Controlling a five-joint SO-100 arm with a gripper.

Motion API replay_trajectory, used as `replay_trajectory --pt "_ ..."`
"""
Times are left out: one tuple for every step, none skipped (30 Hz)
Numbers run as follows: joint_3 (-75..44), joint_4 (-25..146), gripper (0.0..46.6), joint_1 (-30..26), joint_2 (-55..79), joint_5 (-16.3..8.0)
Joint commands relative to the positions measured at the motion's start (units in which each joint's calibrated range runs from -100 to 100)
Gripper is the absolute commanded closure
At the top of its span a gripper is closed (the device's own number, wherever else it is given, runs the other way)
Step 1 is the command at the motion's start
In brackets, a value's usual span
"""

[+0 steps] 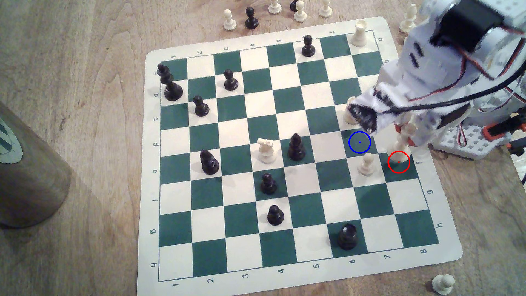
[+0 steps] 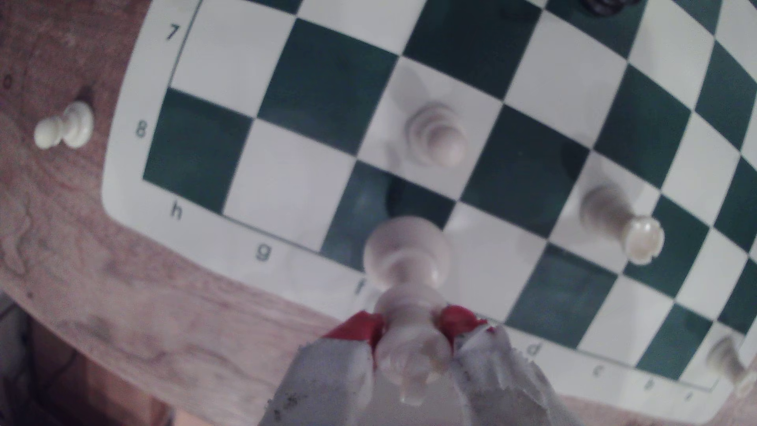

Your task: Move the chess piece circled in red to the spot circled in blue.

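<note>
The chess piece (image 1: pixel 400 149), tall and cream-white, is at the board's edge on the exterior view's right, with its wide base just inside the top of the red ring (image 1: pixel 398 162). My gripper (image 1: pixel 404 136) is shut on its upper stem. In the wrist view the red-tipped fingers (image 2: pixel 360 329) pinch the chess piece (image 2: pixel 405 262) from both sides, and its dark shadow falls on the green square beside the base. The spot (image 1: pixel 359 142), a green square with a blue ring, lies bare about one and a half squares to the exterior view's left of the piece.
A cream pawn (image 1: pixel 366 164) stands between the two rings, just below the spot. Another cream piece (image 1: pixel 348 115) is half hidden under my wrist, above the spot. A cream knight (image 1: pixel 266 149) and several black pieces fill mid-board. A brown cup (image 1: pixel 28 176) stands far left.
</note>
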Motion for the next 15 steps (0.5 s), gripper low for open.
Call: replay_trajectory --pt "-11.0 2.4 46.2 0.3 3.0 0.2" --pt "-12.1 2.5 46.2 0.4 3.7 0.2" --pt "-13.0 2.5 46.3 0.6 4.4 0.3" --pt "-13.9 2.5 46.3 1.3 5.2 0.6" --pt "-16.2 2.0 46.3 3.7 7.8 1.6" --pt "-16.9 1.6 46.3 4.7 8.9 2.0" --pt "-17.7 1.2 46.3 5.9 10.3 2.3" --pt "-18.3 0.8 46.3 6.6 11.6 2.7" --pt "-18.9 0.3 46.3 7.3 12.7 3.0" --pt "-19.6 -0.6 46.3 8.4 14.2 3.5" --pt "-19.9 -0.8 46.3 8.8 14.7 3.7" --pt "-20.1 -1.2 46.3 9.5 15.3 3.9" --pt "-20.1 -1.7 46.3 10.2 15.9 4.2" --pt "-20.2 -2.5 46.3 12.0 17.1 5.0" --pt "-20.2 -3.0 46.3 13.1 17.9 5.4"
